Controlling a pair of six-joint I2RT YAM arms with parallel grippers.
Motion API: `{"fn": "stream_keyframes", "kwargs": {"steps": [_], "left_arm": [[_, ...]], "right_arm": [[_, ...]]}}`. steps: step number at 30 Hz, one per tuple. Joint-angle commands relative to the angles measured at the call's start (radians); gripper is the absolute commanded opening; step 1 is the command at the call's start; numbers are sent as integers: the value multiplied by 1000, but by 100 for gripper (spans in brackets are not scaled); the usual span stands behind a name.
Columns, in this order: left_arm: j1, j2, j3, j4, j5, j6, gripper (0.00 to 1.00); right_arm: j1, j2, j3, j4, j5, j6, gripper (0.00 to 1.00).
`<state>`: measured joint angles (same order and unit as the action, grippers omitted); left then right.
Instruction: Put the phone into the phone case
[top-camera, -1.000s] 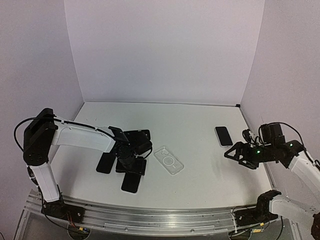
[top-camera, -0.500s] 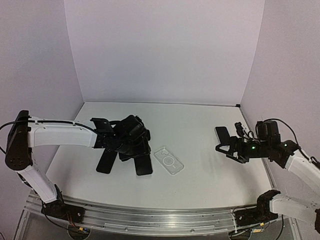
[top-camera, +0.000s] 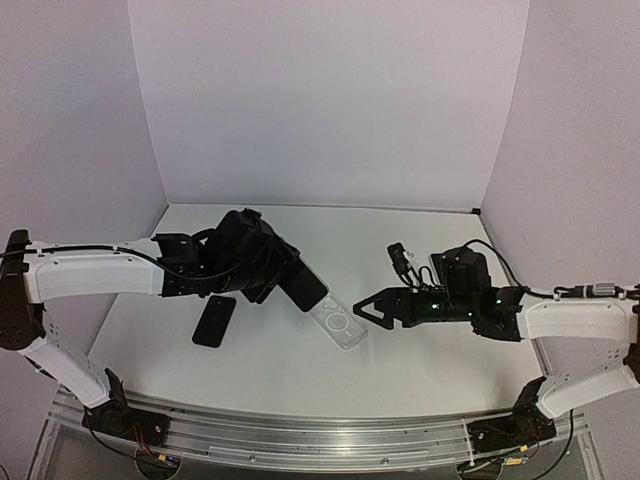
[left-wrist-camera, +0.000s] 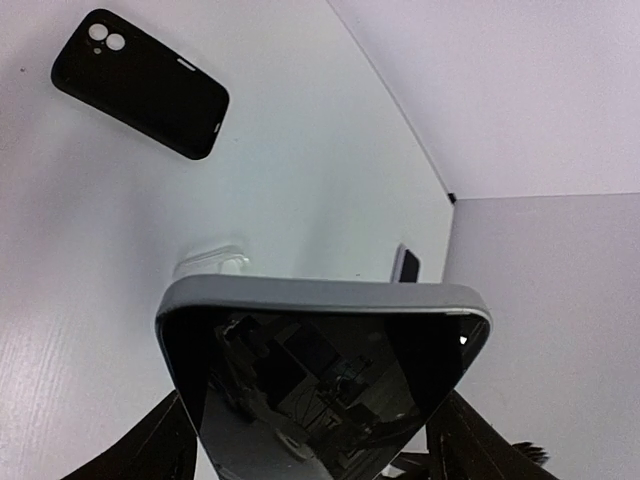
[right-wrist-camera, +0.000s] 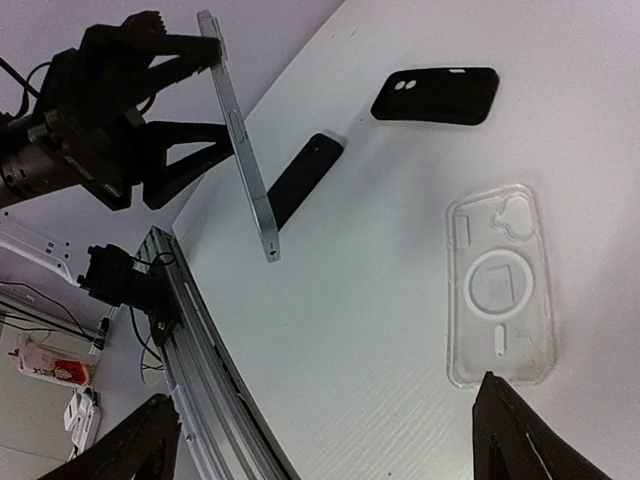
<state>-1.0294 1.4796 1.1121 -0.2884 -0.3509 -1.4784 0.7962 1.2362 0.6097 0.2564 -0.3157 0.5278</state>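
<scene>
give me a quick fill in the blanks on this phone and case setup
1. The left gripper is shut on the ___, lifted off the table.
2. The right gripper is ___ and holds nothing.
3. The clear case lies flat near the right gripper; the second case is ___ in colour.
Missing words: phone; open; black.

The phone (top-camera: 303, 288) is silver-rimmed black, the phone case (top-camera: 338, 322) clear.
</scene>
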Motion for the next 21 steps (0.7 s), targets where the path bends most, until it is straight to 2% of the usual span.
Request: {"fn": "stream_keyframes", "kwargs": {"steps": [1,9,16,21], "left_arm": [[-3,-82,-19,191,-32,-85,0],[-4,-108,-36,237,-3,-123,0],[-4,-149,-70,254,0,-154,0],[-3,-178,-102,263,-6,-183,0]], "right_arm": [[57,134,77,315,55,0,88],[137,319,234,440,61,-74,87],[144,417,298,516,109,-46,82],[147,473,323,579,80,-12,78]]}}
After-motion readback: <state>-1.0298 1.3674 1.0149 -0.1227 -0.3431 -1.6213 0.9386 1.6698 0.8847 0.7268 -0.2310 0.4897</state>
